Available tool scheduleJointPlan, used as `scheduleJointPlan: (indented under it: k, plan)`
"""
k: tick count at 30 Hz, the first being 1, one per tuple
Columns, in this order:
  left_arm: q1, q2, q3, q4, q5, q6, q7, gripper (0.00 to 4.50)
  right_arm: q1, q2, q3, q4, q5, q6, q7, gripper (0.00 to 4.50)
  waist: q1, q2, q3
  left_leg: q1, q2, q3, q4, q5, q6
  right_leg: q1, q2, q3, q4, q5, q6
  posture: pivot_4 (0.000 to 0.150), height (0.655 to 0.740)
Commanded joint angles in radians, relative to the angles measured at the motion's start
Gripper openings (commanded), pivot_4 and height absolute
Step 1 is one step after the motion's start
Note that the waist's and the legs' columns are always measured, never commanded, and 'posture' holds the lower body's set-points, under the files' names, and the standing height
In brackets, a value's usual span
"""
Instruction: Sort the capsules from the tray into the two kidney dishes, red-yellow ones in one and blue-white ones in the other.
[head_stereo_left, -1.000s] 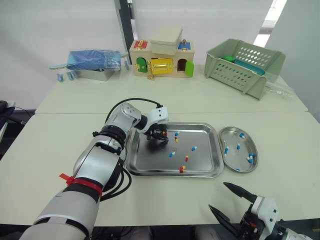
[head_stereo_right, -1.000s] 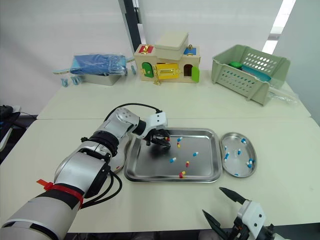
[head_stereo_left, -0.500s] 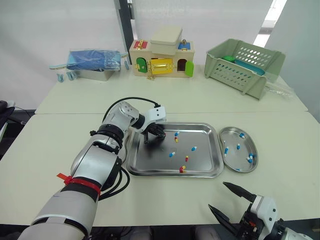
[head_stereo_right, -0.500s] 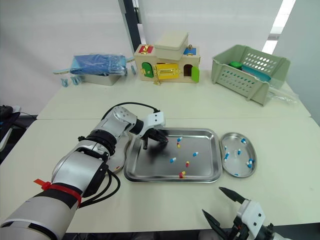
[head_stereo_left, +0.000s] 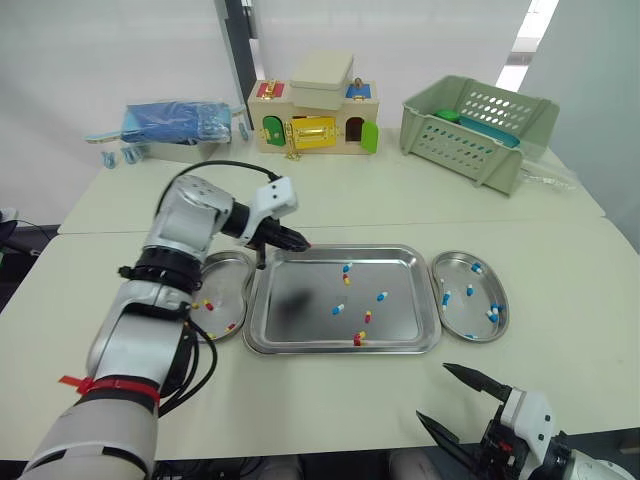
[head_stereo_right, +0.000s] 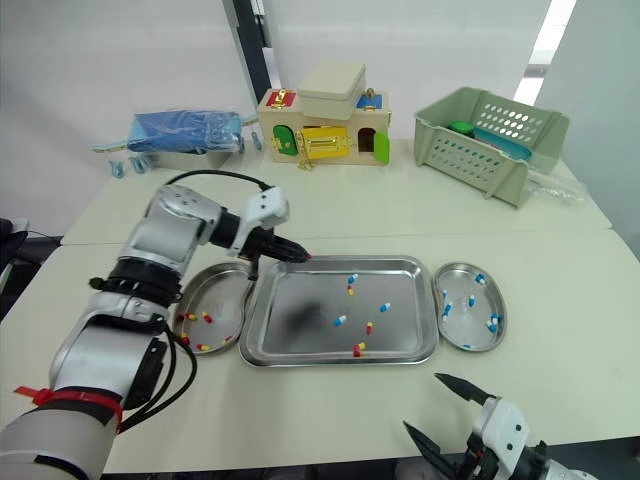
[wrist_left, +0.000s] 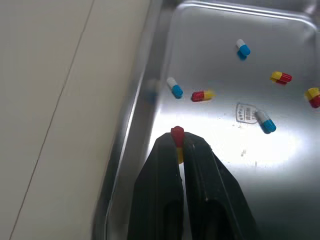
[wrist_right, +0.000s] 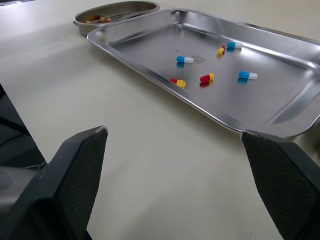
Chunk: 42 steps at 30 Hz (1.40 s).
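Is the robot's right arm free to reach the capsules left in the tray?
Probably yes. The right gripper hangs open over the table in front of the tray, with nothing between. The left gripper, shut on a red-yellow capsule, is at the tray's far left corner, clear of that path.

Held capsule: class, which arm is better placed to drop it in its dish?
Left. The left gripper pinches a red-yellow capsule at the tray's left edge, beside the dish of red-yellow ones. The right gripper hangs open and empty, short of the tray.
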Motion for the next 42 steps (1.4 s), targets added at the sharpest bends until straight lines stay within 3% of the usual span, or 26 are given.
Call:
scheduleJointPlan:
  k: [1, 6, 10, 20, 21, 33, 34, 42]
  plan:
    - [0.099, 0.09, 0.053, -0.245, -0.042, 0.17, 0.043, 0.04, -0.034, -0.013, -0.013, -0.015, 0.035, 0.008, 0.012, 4.5, 0.0, 0.0, 0.0, 0.0, 0.0, 0.0, 0.0, 0.0, 0.0, 0.001, 0.0, 0.0, 0.0, 0.0, 0.0, 0.15, 0.74]
    - [0.302, 0.237, 0.166, -0.45, -0.103, 0.344, 0.119, 0.04, -0.093, -0.04, -0.01, -0.025, 0.053, 0.05, 0.021, 4.5, 0.001, 0.0, 0.0, 0.0, 0.0, -0.002, 0.0, 0.0, 0.0, 0.001, 0.0, -0.001, 0.0, 0.0, 0.0, 0.15, 0.74]
    - [0.476, 0.32, 0.222, -0.501, -0.127, 0.351, 0.185, 0.04, -0.122, -0.056, -0.017, -0.03, 0.067, 0.079, 0.025, 4.5, 0.005, 0.0, 0.0, 0.001, 0.0, -0.002, 0.0, -0.001, 0.002, 0.001, 0.0, -0.001, 0.0, 0.0, 0.0, 0.15, 0.74]
    - [0.559, 0.331, 0.241, -0.489, -0.21, 0.337, 0.29, 0.04, -0.137, -0.068, -0.006, -0.025, 0.066, 0.085, 0.038, 4.5, 0.039, 0.0, -0.001, 0.0, 0.0, -0.002, 0.0, -0.002, 0.003, 0.001, 0.0, -0.001, 0.0, 0.0, 0.0, 0.15, 0.74]
    - [0.56, 0.333, 0.24, -0.487, -0.215, 0.331, 0.295, 0.55, -0.137, -0.067, -0.007, -0.024, 0.066, 0.084, 0.039, 4.5, 0.038, 0.0, -0.001, 0.0, 0.0, -0.002, 0.0, -0.002, 0.003, 0.001, 0.0, -0.001, 0.0, 0.0, 0.0, 0.15, 0.74]
    - [0.565, 0.356, 0.226, -0.467, -0.262, 0.311, 0.309, 4.3, -0.124, -0.059, -0.007, -0.015, 0.052, 0.073, 0.038, 4.5, 0.032, 0.0, -0.001, 0.0, 0.0, -0.002, 0.0, -0.002, 0.003, 0.001, 0.0, -0.001, 0.0, 0.0, 0.0, 0.15, 0.74]
    - [0.566, 0.357, 0.229, -0.467, -0.267, 0.31, 0.309, 4.46, -0.124, -0.058, -0.007, -0.015, 0.052, 0.073, 0.038, 4.5, 0.032, 0.0, -0.001, 0.0, 0.0, -0.002, 0.0, -0.002, 0.003, 0.001, 0.0, -0.001, 0.0, 0.0, 0.0, 0.15, 0.74]
    - [0.612, 0.369, 0.294, -0.482, -0.369, 0.281, 0.262, 4.46, -0.117, -0.056, -0.008, -0.009, 0.05, 0.065, 0.043, 4.5, 0.03, 0.0, -0.001, 0.0, 0.0, -0.002, 0.0, -0.002, 0.003, 0.0, 0.0, -0.001, 0.0, 0.0, 0.0, 0.15, 0.74]
